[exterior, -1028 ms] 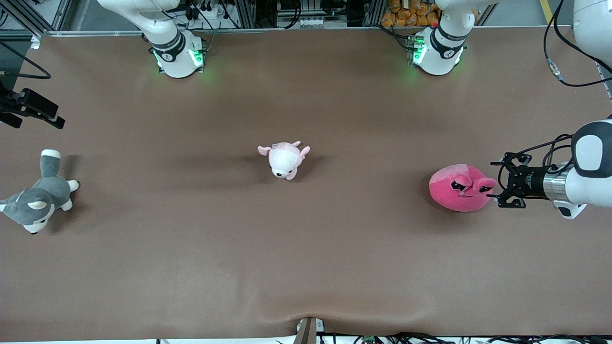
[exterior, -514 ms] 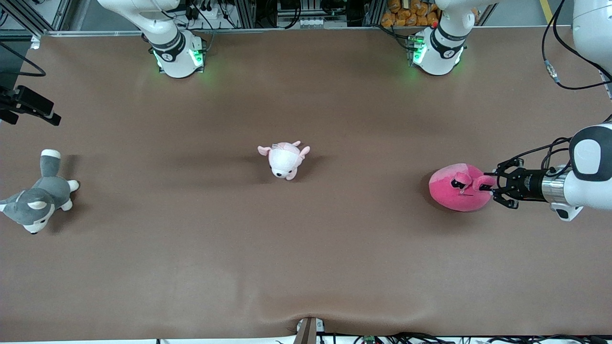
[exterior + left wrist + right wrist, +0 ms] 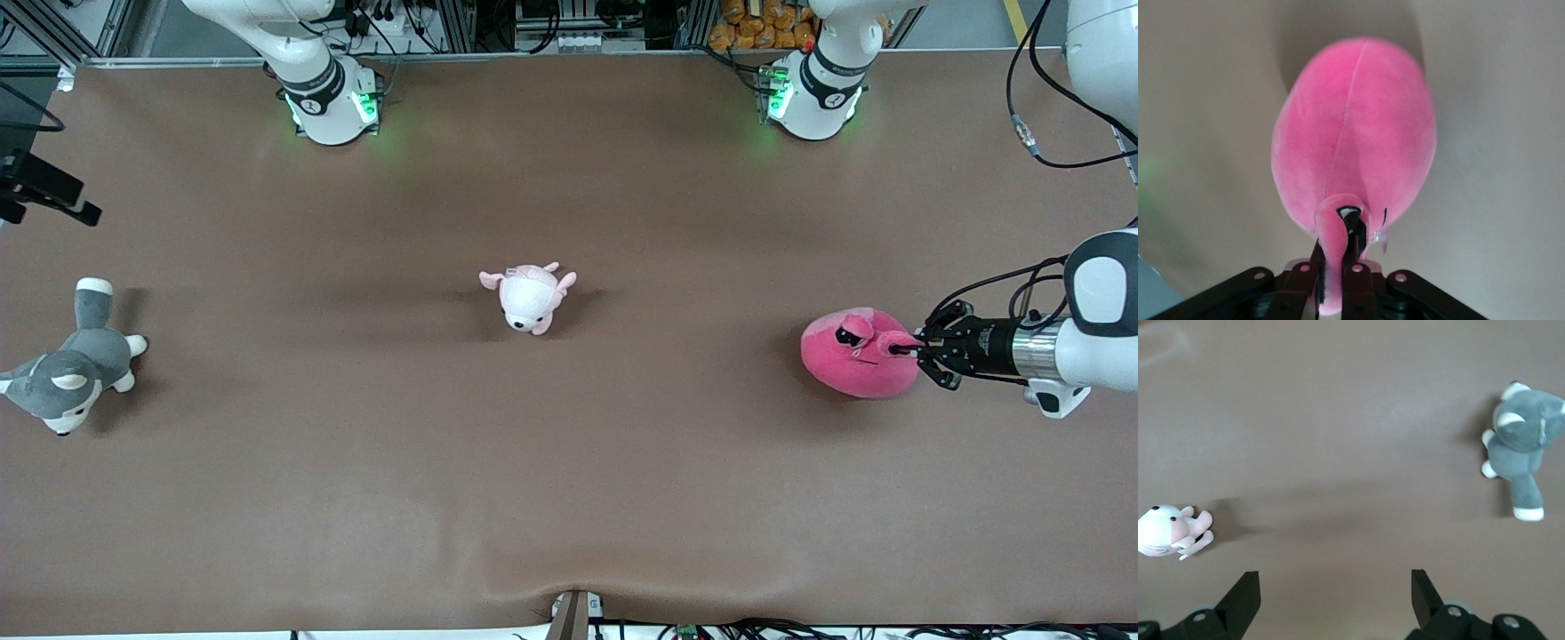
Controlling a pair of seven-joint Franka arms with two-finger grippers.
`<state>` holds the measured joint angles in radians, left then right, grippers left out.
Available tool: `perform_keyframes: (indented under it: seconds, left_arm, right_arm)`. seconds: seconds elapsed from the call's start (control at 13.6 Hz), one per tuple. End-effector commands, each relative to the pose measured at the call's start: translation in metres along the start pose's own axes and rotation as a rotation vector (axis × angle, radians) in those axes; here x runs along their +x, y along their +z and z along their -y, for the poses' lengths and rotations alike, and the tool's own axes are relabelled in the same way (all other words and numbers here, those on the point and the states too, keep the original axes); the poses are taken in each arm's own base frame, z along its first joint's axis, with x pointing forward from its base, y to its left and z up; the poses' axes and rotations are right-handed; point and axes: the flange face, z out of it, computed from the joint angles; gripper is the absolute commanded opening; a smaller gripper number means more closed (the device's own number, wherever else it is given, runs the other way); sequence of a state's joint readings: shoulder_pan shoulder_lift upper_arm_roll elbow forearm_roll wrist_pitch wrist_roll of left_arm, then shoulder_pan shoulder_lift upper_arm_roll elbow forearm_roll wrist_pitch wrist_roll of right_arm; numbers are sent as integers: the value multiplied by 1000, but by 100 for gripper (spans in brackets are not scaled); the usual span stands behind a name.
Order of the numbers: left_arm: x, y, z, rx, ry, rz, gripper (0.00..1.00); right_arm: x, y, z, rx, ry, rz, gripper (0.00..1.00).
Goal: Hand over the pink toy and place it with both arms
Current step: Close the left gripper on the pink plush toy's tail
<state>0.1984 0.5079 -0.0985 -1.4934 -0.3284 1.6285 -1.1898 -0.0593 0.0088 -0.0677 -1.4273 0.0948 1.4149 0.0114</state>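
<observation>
The pink toy (image 3: 855, 357) is a hot-pink round plush with two stalk eyes, lying on the brown table (image 3: 569, 462) toward the left arm's end. My left gripper (image 3: 909, 348) reaches in low from the table's end and is shut on one of the toy's eye stalks. In the left wrist view the stalk (image 3: 1335, 267) is pinched between the black fingers (image 3: 1358, 257), with the toy's body (image 3: 1355, 127) past them. My right gripper (image 3: 1333, 583) is open and empty, high over the table; in the front view only its black hand (image 3: 44, 191) shows at the edge.
A small pale pink-and-white plush (image 3: 528, 296) lies at the table's middle; it also shows in the right wrist view (image 3: 1171, 532). A grey-and-white husky plush (image 3: 69, 369) lies at the right arm's end and shows in the right wrist view (image 3: 1523, 443).
My left gripper moved in onto the pink toy and shut on its eye stalk; the toy shifted slightly. The right arm's hand drifted up and toward the edge of the front view.
</observation>
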Motion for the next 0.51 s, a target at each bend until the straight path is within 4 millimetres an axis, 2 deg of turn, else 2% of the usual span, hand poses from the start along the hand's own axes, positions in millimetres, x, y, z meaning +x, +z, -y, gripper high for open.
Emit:
perform_keyframes:
  seconds: [0.0,0.07,0.15,0.29,0.44]
  left_arm:
    - [-32,-29,1,-40,-87,96,0]
    - [-40,-28,0,-28,-118,112,0]
    - [-54,-36,-1,-38,-117,127,0]
    - [-93,-47,-7,-55,-161,170,0]
    - [-142,-52,-13,-49,-235,189,0]
  right_arm:
    - [-5,-6,-26,3,39,19,100]
    - [-7,-3,-24,0,38,37,100]
    - [-8,-2,-19,-1,28,52,100]
    - [-9,2,10,-7,-23,60,100]
    - [-10,5,34,-49,-64,65,100]
